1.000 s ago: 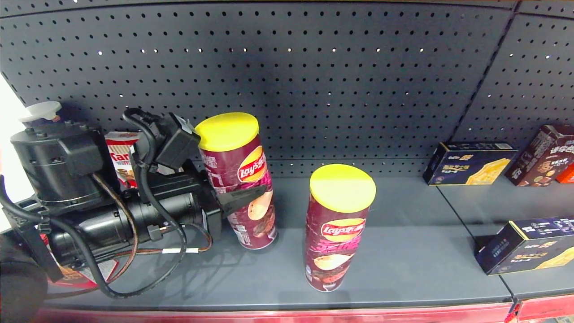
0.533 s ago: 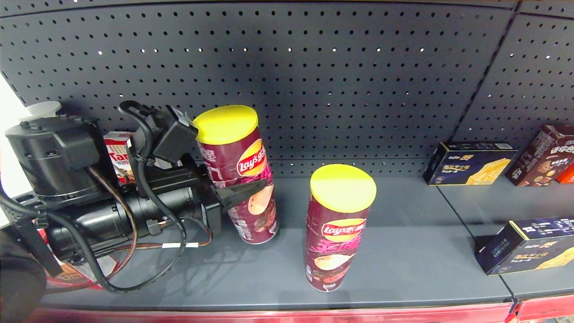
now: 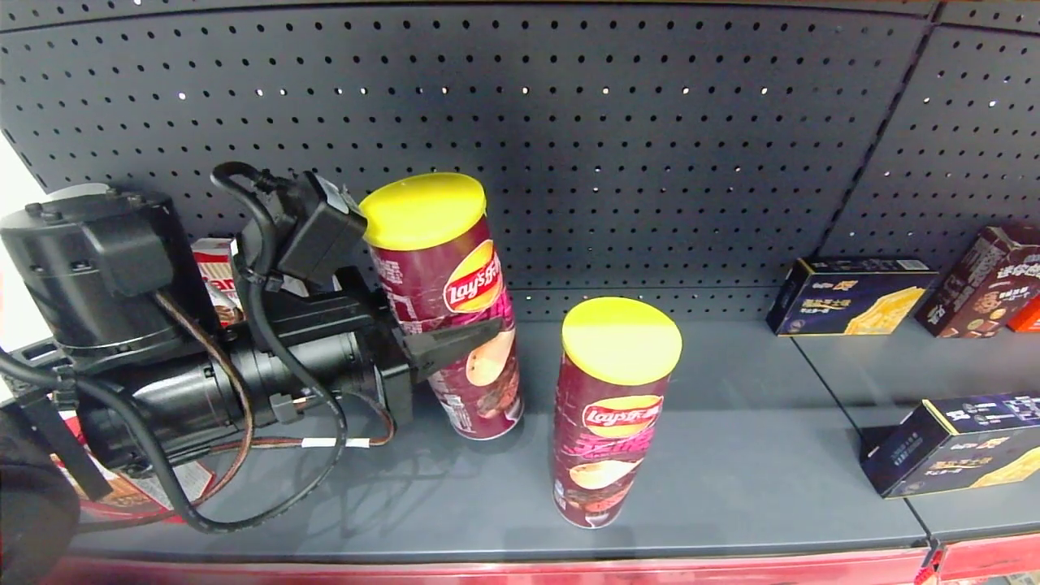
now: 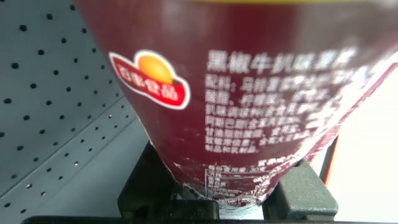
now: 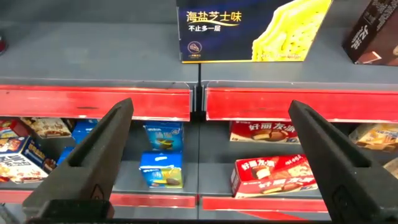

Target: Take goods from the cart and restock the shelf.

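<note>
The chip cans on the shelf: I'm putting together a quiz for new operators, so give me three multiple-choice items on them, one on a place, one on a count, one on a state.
1. Where is the free maroon cylindrical chip can with a yellow lid?
A. On the grey metal shelf, to the robot's right of the gripped maroon chip can
B. In a cart
C. On top of a box

2. How many yellow-lidded chip cans are in the head view?
A. One
B. Two
C. Four

3. What state is the left gripper in?
A. Open and empty
B. Shut on a chip can
C. Shut on a box

Answers: 1 A, it stands upright on the shelf beside the gripped one. 2 B, two yellow lids are there. 3 B, the gripper clamps that can's body.
</note>
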Robot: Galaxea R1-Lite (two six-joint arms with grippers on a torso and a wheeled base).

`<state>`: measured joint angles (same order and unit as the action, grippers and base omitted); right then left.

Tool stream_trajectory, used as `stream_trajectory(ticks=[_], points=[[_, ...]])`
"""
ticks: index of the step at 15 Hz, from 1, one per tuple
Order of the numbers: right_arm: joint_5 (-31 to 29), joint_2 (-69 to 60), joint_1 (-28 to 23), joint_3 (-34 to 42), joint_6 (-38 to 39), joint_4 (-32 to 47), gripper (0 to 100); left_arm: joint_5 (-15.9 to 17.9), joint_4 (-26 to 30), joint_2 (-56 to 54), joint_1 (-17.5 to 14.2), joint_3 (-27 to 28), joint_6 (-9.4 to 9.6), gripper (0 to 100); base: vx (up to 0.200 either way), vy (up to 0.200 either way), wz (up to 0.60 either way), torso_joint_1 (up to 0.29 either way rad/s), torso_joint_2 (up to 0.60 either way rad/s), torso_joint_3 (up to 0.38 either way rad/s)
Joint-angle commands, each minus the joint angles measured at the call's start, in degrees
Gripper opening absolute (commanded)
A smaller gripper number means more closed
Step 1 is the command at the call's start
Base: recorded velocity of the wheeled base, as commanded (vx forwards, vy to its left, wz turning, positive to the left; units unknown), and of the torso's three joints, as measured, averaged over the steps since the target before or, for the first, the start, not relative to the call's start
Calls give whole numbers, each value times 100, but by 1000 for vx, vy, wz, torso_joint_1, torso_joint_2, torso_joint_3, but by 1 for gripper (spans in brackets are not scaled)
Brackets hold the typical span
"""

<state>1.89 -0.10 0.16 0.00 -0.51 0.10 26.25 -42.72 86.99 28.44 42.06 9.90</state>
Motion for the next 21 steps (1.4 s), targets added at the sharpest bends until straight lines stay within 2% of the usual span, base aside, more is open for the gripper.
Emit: stream_trajectory(ticks=[1, 3, 5, 8, 10, 11, 12, 13, 14, 15, 16, 17, 20, 21], points=[[4, 19, 2, 0, -2, -1, 100, -76, 9, 72, 30, 303, -14, 0, 0, 0, 0, 0, 0, 0], [4, 19, 2, 0, -2, -1, 100, -313, 211, 266, -5, 918, -41, 0, 0, 0, 0, 0, 0, 0], [4, 19, 2, 0, -2, -1, 100, -480, 387, 415, -49, 989, -41, 0, 0, 0, 0, 0, 0, 0], [4, 19, 2, 0, -2, -1, 100, -436, 545, 679, -207, 1120, 3, 0, 0, 0, 0, 0, 0, 0], [4, 19, 2, 0, -2, -1, 100, -392, 633, 1241, -225, 1797, 38, 0, 0, 0, 0, 0, 0, 0], [4, 19, 2, 0, -2, -1, 100, -392, 642, 1320, -234, 1903, 38, 0, 0, 0, 0, 0, 0, 0], [4, 19, 2, 0, -2, -1, 100, -392, 650, 1540, -269, 2105, 214, 0, 0, 0, 0, 0, 0, 0], [4, 19, 2, 0, -2, -1, 100, -383, 650, 1707, -304, 2219, 513, 0, 0, 0, 0, 0, 0, 0], [4, 19, 2, 0, -2, -1, 100, -296, 826, 1769, -366, 2289, 627, 0, 0, 0, 0, 0, 0, 0], [4, 19, 2, 0, -2, -1, 100, -41, 1442, 1760, -374, 2448, 706, 0, 0, 0, 0, 0, 0, 0], [4, 19, 2, 0, -2, -1, 100, 21, 1705, 1760, -366, 2597, 873, 0, 0, 0, 0, 0, 0, 0], [4, 19, 2, 0, -2, -1, 100, 47, 1740, 1821, -366, 2720, 1005, 0, 0, 0, 0, 0, 0, 0], [4, 19, 2, 0, -2, -1, 100, 74, 1784, 2155, -322, 3203, 944, 0, 0, 0, 0, 0, 0, 0], [4, 19, 2, 0, -2, -1, 100, 258, 1784, 2234, -313, 3283, 909, 0, 0, 0, 0, 0, 0, 0]])
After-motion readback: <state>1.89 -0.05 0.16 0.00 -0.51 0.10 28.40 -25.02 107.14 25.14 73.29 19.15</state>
